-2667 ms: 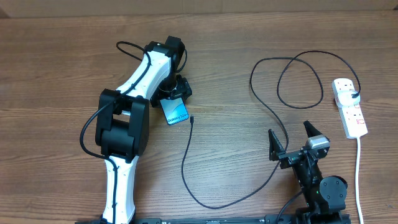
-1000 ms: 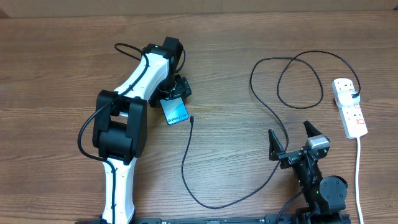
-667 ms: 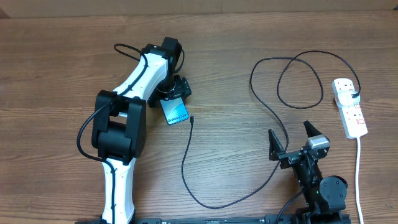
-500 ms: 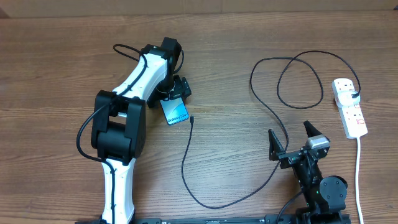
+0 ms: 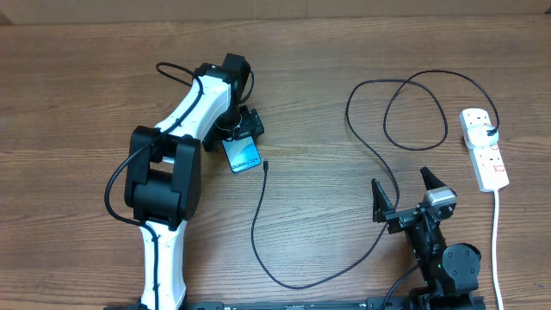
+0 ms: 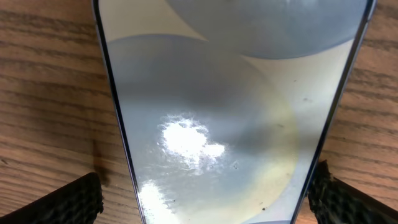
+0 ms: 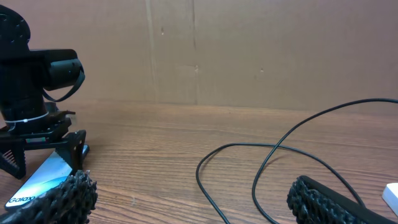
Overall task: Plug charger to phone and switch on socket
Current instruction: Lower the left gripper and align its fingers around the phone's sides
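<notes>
Left of centre, the left gripper (image 5: 241, 131) stands open over the upper end of the phone (image 5: 244, 158), its fingers (image 6: 78, 199) straddling the phone's sides, with bare counter (image 5: 103, 77) showing beside one. The charger (image 5: 267, 165) tip lies just right of the phone. At lower right, the right gripper (image 5: 403, 191) gapes wide and holds nothing. The socket (image 5: 484, 148) lies at the far right.

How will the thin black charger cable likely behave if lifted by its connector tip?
The long thin black charger cable lies in loose loops, so it is probably floppy and would trail behind its small connector tip. Being so thin, it likely weighs little and could slip from a grasp.
</notes>
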Motion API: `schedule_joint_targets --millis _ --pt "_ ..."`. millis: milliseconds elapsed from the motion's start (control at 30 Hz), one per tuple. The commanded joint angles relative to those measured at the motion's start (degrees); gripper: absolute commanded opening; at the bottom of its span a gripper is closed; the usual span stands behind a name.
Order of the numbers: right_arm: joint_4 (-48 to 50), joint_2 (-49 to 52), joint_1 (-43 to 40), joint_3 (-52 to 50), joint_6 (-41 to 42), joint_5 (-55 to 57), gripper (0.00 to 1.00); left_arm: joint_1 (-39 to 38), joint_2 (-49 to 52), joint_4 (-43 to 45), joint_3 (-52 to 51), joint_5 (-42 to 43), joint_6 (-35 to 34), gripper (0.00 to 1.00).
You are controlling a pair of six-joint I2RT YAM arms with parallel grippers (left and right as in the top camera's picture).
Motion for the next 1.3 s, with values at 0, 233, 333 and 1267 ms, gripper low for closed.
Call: schedule_joint_targets --millis 0,233,333,1267 --pt "0.2 -0.1 -0.4 -0.6 -0.1 -0.1 1.0 0.6 3.9 -1.6 -4.2 -4.9 2.0 1.0" --pt "0.2 -0.1 -0.4 -0.6 -0.1 -0.1 1.0 0.6 3.9 -2.1 -4.7 -4.8 2.0 1.0" --pt "0.2 -0.1 -0.4 -0.6 -0.1 -0.1 1.0 0.5 3.9 -2.8 -4.7 -4.8 2.0 1.0" --pt "0.2 -0.1 -0.4 -0.6 -0.1 -0.1 1.0 0.7 3.9 1.6 -4.8 -5.9 2.5 0.74"
